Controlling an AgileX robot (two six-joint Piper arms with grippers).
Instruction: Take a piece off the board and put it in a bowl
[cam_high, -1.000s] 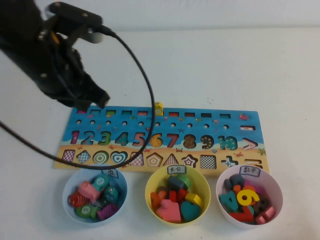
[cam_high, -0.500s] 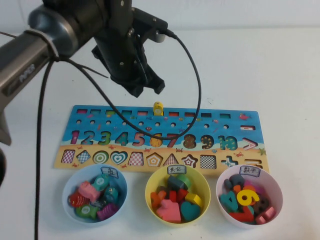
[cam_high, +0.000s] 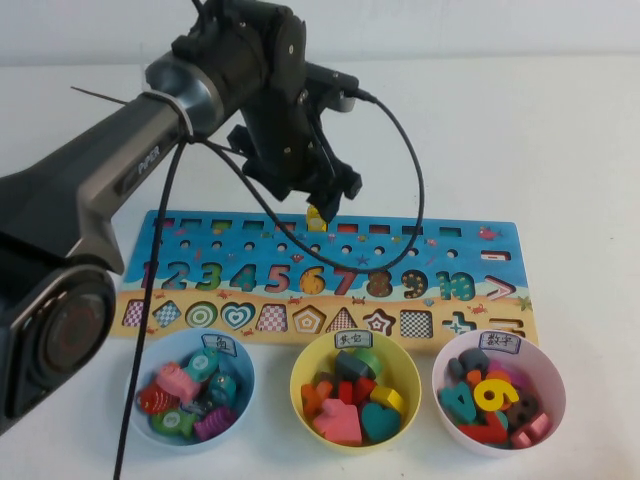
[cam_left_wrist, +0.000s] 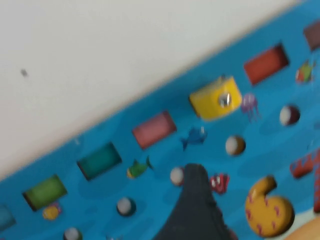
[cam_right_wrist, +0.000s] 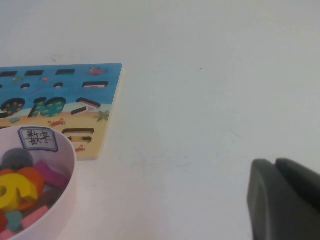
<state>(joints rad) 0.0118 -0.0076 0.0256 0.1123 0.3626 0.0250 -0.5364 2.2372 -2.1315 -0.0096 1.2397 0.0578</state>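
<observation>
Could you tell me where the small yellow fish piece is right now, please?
In the high view, the yellow fish piece stands on the board's far edge, near the middle, above the 6, with the left gripper just over it; the right gripper is off the board.

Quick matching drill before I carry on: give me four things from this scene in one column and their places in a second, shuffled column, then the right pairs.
1. yellow fish piece
2. pale blue bowl
3. left gripper
4. right gripper

A. nearest the board's left end
B. out of the high view, over bare table beside the pink bowl
C. standing in the board's top row of slots
D. just above the fish piece

Pairs: 1-C, 2-A, 3-D, 4-B
</observation>
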